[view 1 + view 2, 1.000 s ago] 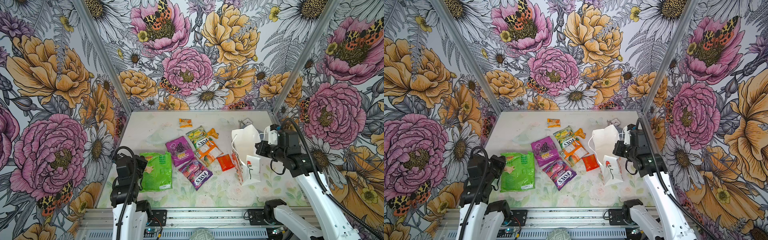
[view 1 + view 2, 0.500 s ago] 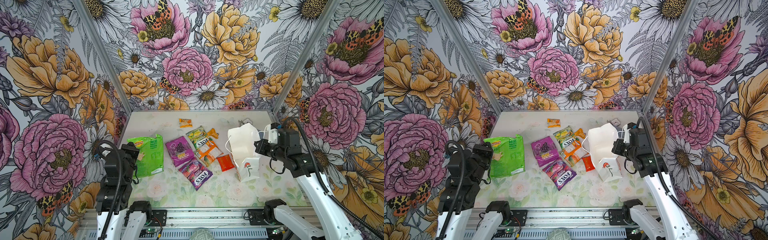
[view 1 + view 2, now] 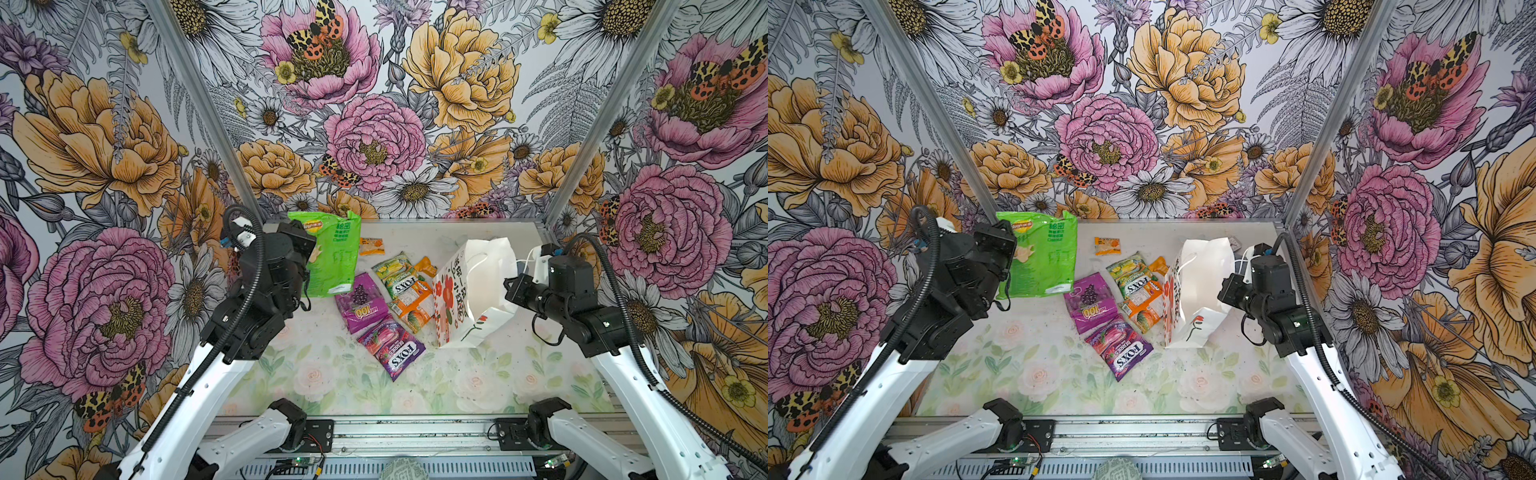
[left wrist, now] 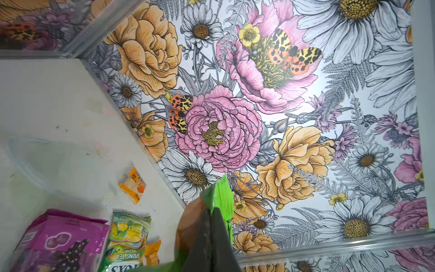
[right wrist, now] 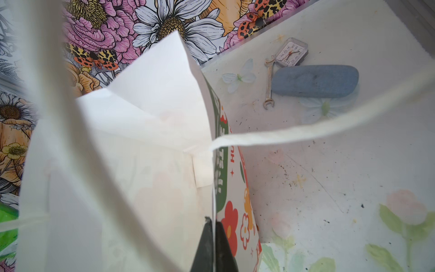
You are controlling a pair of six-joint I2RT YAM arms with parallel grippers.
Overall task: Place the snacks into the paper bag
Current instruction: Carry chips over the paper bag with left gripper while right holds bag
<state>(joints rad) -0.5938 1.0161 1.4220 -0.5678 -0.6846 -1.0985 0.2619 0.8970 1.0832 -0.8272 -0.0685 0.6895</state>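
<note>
Your left jaws grip the green chip packet (image 3: 334, 257) well left of the paper bag (image 3: 482, 286), right jaws pinch its rim; looks like nothing's bagged yet.

In both top views you cannot see the fingertips of the left hand (image 4: 211, 235) behind its wrist, but can see those of the right hand (image 5: 213, 242) against the paper bag (image 3: 482, 286). The left wrist view crops the blurred purple packet (image 4: 58, 242) and the green packet (image 4: 221, 200).
</note>
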